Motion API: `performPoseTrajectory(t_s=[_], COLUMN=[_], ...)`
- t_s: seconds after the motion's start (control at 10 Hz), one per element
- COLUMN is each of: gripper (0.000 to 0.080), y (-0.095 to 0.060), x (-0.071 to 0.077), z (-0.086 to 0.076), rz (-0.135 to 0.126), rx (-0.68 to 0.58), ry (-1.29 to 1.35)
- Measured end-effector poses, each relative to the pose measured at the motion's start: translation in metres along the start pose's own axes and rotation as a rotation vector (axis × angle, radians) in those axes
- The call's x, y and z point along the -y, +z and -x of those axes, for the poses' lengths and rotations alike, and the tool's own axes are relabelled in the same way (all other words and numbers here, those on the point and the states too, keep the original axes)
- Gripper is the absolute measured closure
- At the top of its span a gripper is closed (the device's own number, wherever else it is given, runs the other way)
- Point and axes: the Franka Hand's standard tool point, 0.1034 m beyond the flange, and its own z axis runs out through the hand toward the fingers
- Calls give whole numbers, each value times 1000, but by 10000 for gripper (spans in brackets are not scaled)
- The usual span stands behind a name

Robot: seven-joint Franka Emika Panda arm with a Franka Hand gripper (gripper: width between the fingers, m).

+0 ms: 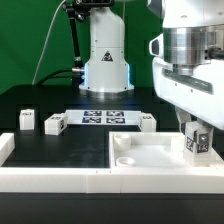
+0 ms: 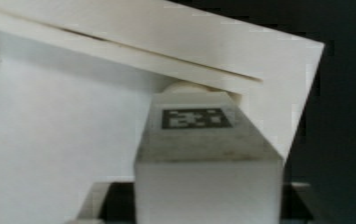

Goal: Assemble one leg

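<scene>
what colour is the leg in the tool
White, with a black-and-white marker tag; the leg shows best in the wrist view.

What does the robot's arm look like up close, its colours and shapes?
The arm is glossy white with rounded joints, a silver band between segments and a blue glowing ring at its base. Black cables hang beside it. Near the camera sits a ribbed silver cylinder above the gripper, whose fingers look pale grey.

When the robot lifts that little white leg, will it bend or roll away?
Probably neither. The leg looks like a solid blocky plastic post, so it should stay stiff. Its flat sides mean it likely won't roll, though standing upright on the panel it might tip if bumped. The smooth plastic could be a bit slippery in the gripper.
</scene>
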Motion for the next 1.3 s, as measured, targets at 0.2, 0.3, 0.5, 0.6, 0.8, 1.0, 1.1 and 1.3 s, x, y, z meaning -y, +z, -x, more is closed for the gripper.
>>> performPoseTrajectory(t_s=[0.2, 0.3, 0.5, 0.6, 0.8, 1.0, 1.1, 1.3], gripper=[508, 508, 498, 498, 305, 155, 155, 151], y=[0, 0, 0, 0, -1, 0, 0, 1], x=[0, -1, -1, -1, 0, 0, 0, -1], z=[1, 2, 2, 2, 2, 4, 6, 12], rz=[1, 1, 2, 3, 5, 8, 9, 13], rx=[-9, -9, -10, -10, -10, -10, -12, -10], ry=[185, 280, 260, 211, 120, -130, -236, -487])
